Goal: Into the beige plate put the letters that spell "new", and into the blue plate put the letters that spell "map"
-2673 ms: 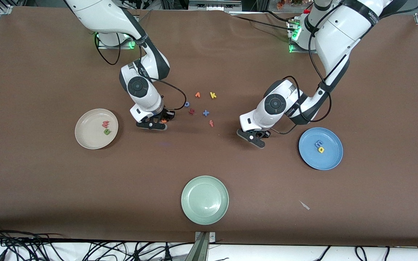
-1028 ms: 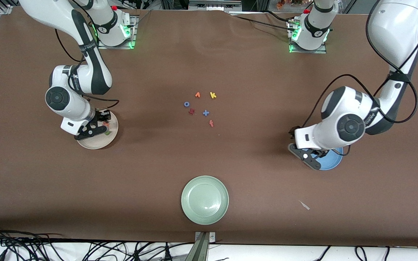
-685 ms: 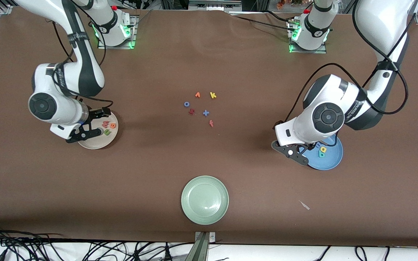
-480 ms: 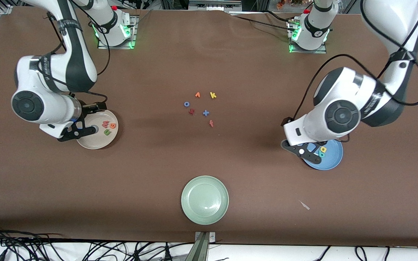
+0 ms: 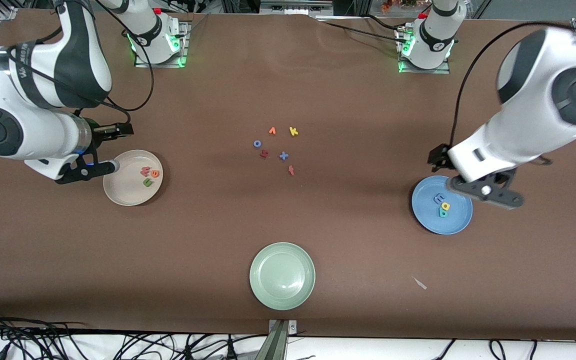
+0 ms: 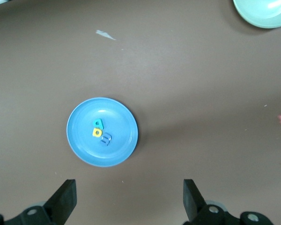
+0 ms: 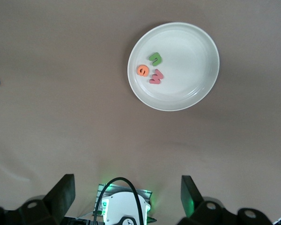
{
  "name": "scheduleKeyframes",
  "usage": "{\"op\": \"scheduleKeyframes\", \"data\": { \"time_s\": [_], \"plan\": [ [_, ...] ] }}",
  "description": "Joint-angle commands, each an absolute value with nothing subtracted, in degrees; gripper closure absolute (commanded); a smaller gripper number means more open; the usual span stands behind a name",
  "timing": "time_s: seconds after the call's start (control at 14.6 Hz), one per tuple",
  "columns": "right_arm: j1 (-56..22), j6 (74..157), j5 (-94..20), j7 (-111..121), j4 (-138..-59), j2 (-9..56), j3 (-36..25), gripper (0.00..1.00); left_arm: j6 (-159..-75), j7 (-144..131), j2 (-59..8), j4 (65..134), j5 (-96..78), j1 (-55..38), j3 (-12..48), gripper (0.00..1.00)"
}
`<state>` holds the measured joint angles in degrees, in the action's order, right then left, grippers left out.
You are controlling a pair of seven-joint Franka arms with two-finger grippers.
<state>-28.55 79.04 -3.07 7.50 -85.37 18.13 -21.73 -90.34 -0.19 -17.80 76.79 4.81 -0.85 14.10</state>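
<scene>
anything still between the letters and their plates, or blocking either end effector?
Nothing visible. The green n, orange e and pinkish-red w already lie in the beige plate; the blue m, yellow a and teal p lie in the blue plate. Left end effector and right end effector hang open and empty.

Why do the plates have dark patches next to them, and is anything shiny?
Front view: light from above throws a soft shadow beside the beige plate; the green plate shows a pale sheen. Left wrist view: a soft shadow lies beside the blue plate. Right wrist view: the beige plate looks evenly lit, without glare.
</scene>
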Motion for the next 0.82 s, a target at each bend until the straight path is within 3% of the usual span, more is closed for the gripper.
{"op": "scheduleKeyframes", "data": {
  "time_s": [0.0,0.27,0.48,0.75],
  "plan": [
    [-23.8,80.1,-2.6,6.6,-84.8,14.7,-15.8,0.0,-92.4,-0.4,-7.1,88.6,-0.5,-7.4,2.2,0.0],
    [-11.4,82.6,1.2,5.8,-87.2,9.8,-3.0,0.0,-96.2,-1.3,0.0,94.5,-3.3,-5.5,1.6,0.0],
    [-6.1,84.6,0.5,3.3,-90.1,6.3,-0.5,0.0,-94.7,-1.9,0.4,94.7,-3.3,-3.3,2.3,0.0],
    [-1.1,87.5,0.4,3.1,-91.4,4.3,2.3,0.0,-92.6,-2.2,0.3,93.8,-2.7,3.3,9.4,0.0]
  ]
}}
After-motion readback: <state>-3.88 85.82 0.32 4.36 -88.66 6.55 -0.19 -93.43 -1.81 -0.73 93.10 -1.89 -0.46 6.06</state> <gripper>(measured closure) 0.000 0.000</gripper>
